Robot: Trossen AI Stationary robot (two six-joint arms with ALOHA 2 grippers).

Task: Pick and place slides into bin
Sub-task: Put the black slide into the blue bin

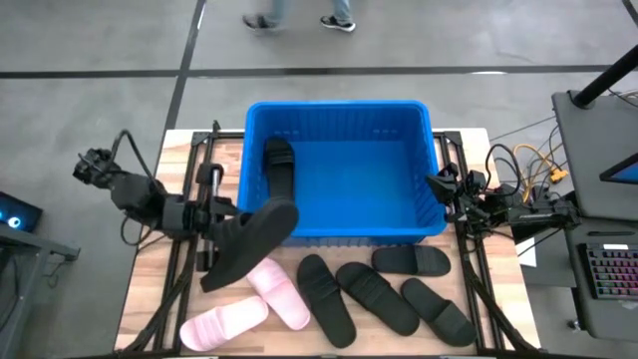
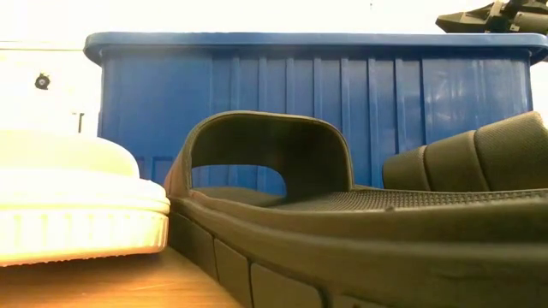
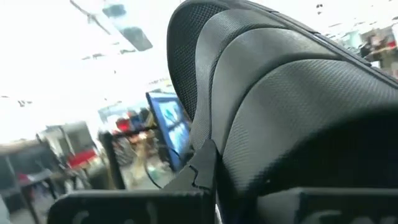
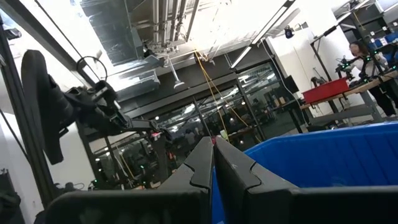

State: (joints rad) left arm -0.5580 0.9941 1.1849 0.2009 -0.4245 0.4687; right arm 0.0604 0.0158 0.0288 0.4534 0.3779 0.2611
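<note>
Left end effector (image 1: pixel 214 217) is clamped on a black slide (image 1: pixel 251 241), held off the tabletop (image 1: pixel 150 289) at the bin's front-left corner – toe end overlaps the blue bin (image 1: pixel 344 229) front wall, heel hangs out over the wood. In the left wrist view the held slide (image 3: pixel 280 112) fills most of the picture, pinched between the dark fingers (image 3: pixel 199 171).

One black slide (image 1: pixel 279 166) already lies inside the bin, against its left wall, lengthwise.

On the tabletop in front of the bin: two pale pink slides (image 1: pixel 249 307), touching, one angled across the other, just below the held slide. To their right, four black slides (image 1: pixel 389 289) in a loose fan – one (image 1: pixel 326 299) just beside the pink pair, one (image 1: pixel 411 260) lying flat along the bin's front wall, the other two angled toward the front-right.

Right end effector (image 1: pixel 440 182) sits at the bin's right rim, fingers pressed together, holding nothing; right wrist view shows its closed fingertips (image 4: pixel 211 163) above the blue rim (image 4: pixel 336 149).

Low view: a black slide (image 2: pixel 342 231) close up, pink slide (image 2: pixel 77 205) beside it, bin wall (image 2: pixel 308 94) behind.
</note>
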